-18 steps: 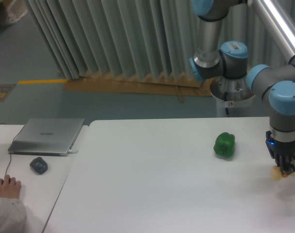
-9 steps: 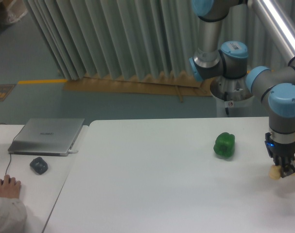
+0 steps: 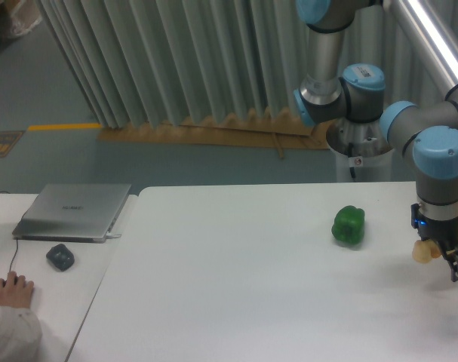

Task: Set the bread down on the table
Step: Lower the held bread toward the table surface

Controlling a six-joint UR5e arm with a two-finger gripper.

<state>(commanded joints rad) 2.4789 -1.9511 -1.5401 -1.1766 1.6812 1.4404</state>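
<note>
The gripper [image 3: 440,256] hangs at the far right of the scene, pointing down over the right part of the white table [image 3: 236,286], its dark fingers spread open by the bread [image 3: 422,252], a small pale tan lump that shows at the left side of the fingers; the bread is above the tabletop, not touching it, with a faint shadow on the white surface below and to the right. Just left of the gripper, and a little farther back, a green pepper [image 3: 348,225] sits on the table, apart from the bread. At the left a smaller desk adjoins the table and bears a closed silver laptop [image 3: 72,212], a dark rounded object [image 3: 60,257] nearer than the laptop, and a person's hand [image 3: 11,289] resting at the near left edge
</note>
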